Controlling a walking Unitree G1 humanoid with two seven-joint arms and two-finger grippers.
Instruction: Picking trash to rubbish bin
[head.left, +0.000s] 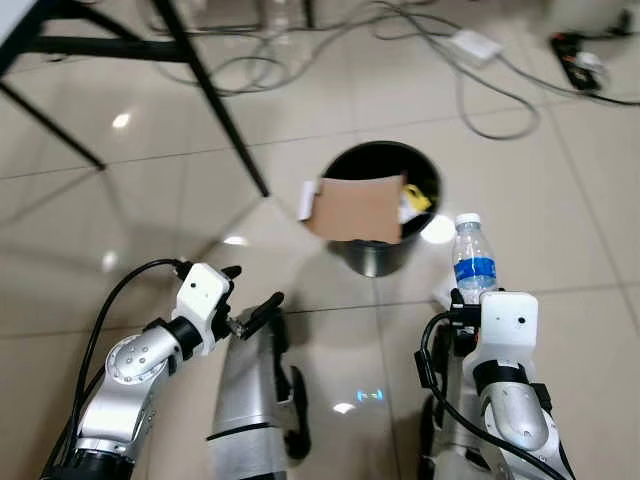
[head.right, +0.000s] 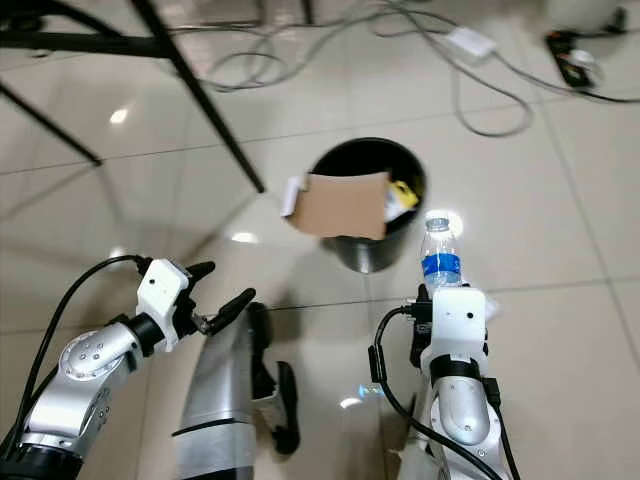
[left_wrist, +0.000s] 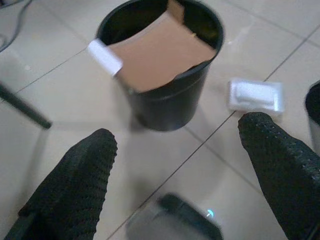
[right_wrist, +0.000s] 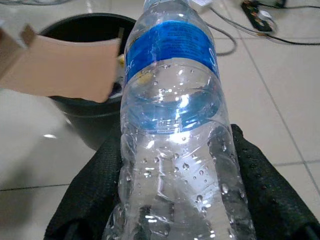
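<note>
A black rubbish bin (head.left: 372, 255) stands on the tiled floor ahead of me. A brown cardboard piece (head.left: 355, 208) with a white tab lies tilted across its rim, and yellow scrap shows inside. My right gripper (head.left: 466, 300) is shut on a clear plastic bottle (head.left: 472, 258) with a blue label, held upright just right of the bin and short of it. In the right wrist view the bottle (right_wrist: 172, 125) sits between both black fingers (right_wrist: 92, 195). My left gripper (head.left: 253, 285) hangs open and holds nothing, to the bin's front left. A white flat piece (left_wrist: 256, 95) lies on the floor beside the bin.
Black table legs (head.left: 215, 100) slant across the floor at the far left. Cables (head.left: 480, 100), a white adapter (head.left: 475, 45) and a power strip (head.left: 580, 60) lie beyond the bin. My own silver leg (head.left: 250, 400) stands below the left gripper.
</note>
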